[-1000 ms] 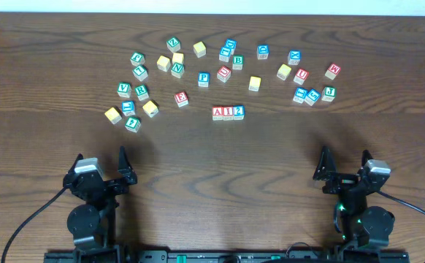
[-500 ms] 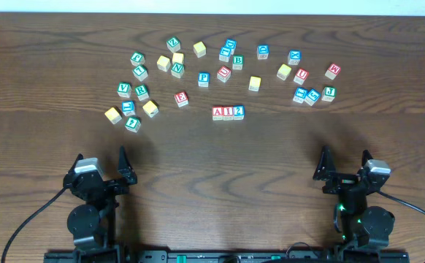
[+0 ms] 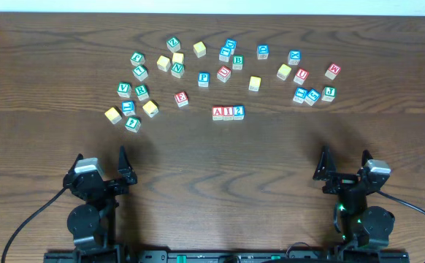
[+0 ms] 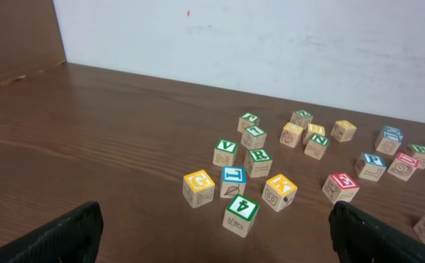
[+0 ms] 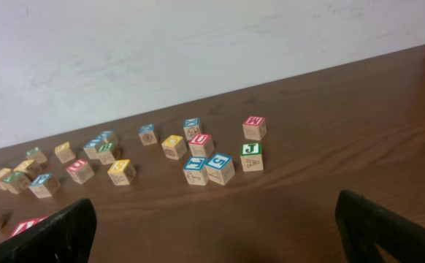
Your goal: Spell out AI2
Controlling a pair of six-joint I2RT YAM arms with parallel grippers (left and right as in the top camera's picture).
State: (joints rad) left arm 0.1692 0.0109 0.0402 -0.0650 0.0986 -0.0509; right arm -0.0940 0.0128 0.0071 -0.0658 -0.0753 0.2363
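Wooden cubes A (image 3: 217, 112), I (image 3: 228, 112), 2 (image 3: 239, 112) sit touching on the grained table (image 3: 271, 168); left pincer (image 3: 101, 155), right pincer (image 3: 345, 154) gape wide.

1. The table (image 3: 220, 168) in front of me is dark brown wood.
2. Near its middle, A (image 3: 217, 112), I (image 3: 228, 112) and 2 (image 3: 239, 112) lie in one touching row.
3. Beyond the row, loose cubes are scattered across the far half, among them E (image 3: 182, 98) and P (image 3: 204, 78).
4. A yellow cube (image 3: 112, 115) lies farthest to my left, and a red-topped cube (image 3: 333, 71) farthest to my right.
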